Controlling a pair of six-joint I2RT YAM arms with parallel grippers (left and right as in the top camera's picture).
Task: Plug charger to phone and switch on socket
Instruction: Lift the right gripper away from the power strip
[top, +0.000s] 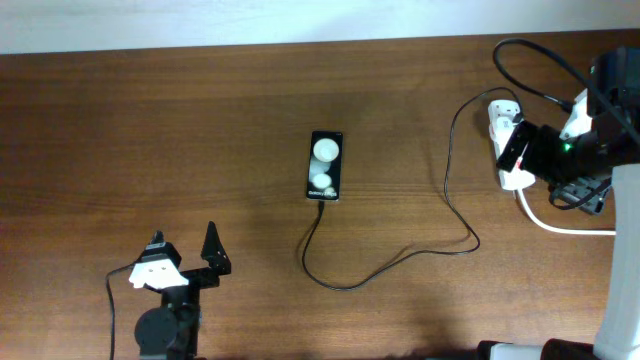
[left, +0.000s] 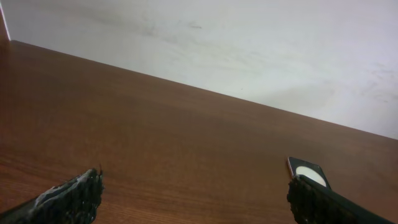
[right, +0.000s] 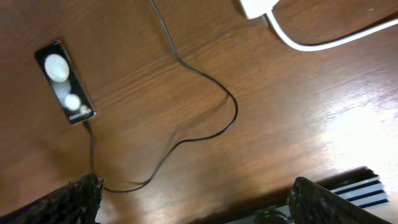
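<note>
The black phone (top: 326, 165) lies mid-table with its two white discs up, and also shows as the phone (right: 64, 81) and, partly behind a finger, the phone (left: 308, 170). The charger cable (top: 455, 215) loops from the phone's near end across the wood to the white socket (top: 514, 181) at the right. The cable's tip (right: 87, 122) sits at the phone's lower end. My right gripper (top: 518, 150) hovers over the socket. In its own view the right gripper (right: 196, 205) is open with nothing between the fingers. My left gripper (top: 186, 248), near the front left, is open and empty.
A thick white cord (top: 560, 225) runs from the socket toward the right edge; the same cord (right: 311, 42) leaves a white socket end (right: 255, 7). The right arm's base (top: 625, 300) stands at the right. A pale wall (left: 249, 43) borders the table's far edge.
</note>
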